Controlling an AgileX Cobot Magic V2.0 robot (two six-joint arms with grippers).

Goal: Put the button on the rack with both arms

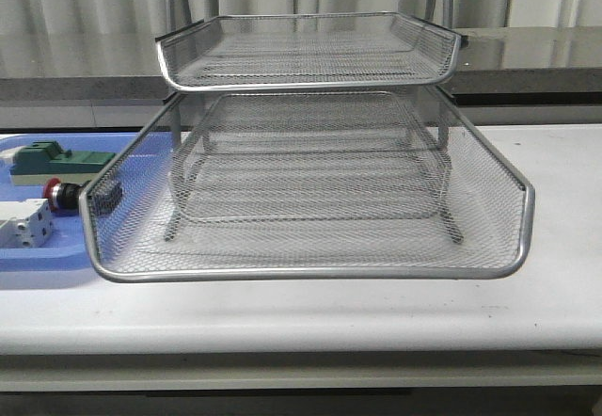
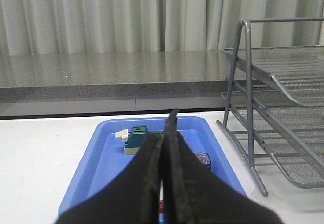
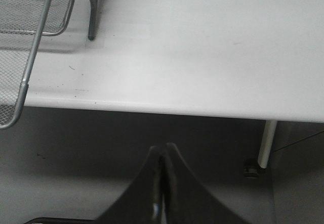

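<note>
We judge the button point(image 1: 58, 191) to be light and rigid, with a smooth red cap that could slip between the pads, so we would take hold on its dark body behind the cap, not on the cap itself. It lies on its side in the blue tray point(image 1: 38, 256), between the green block point(image 1: 55, 161) and the white-grey component point(image 1: 25, 223), just beside the left edge of the wire-mesh rack point(image 1: 310, 181).

Our left gripper point(image 2: 164, 133) is pressed together on nothing and hangs above the near end of the tray; the button is hidden below its fingers. Our right gripper point(image 3: 163, 163) is also closed and empty, off the table point(image 3: 202, 46) edge, well apart from the button.
</note>
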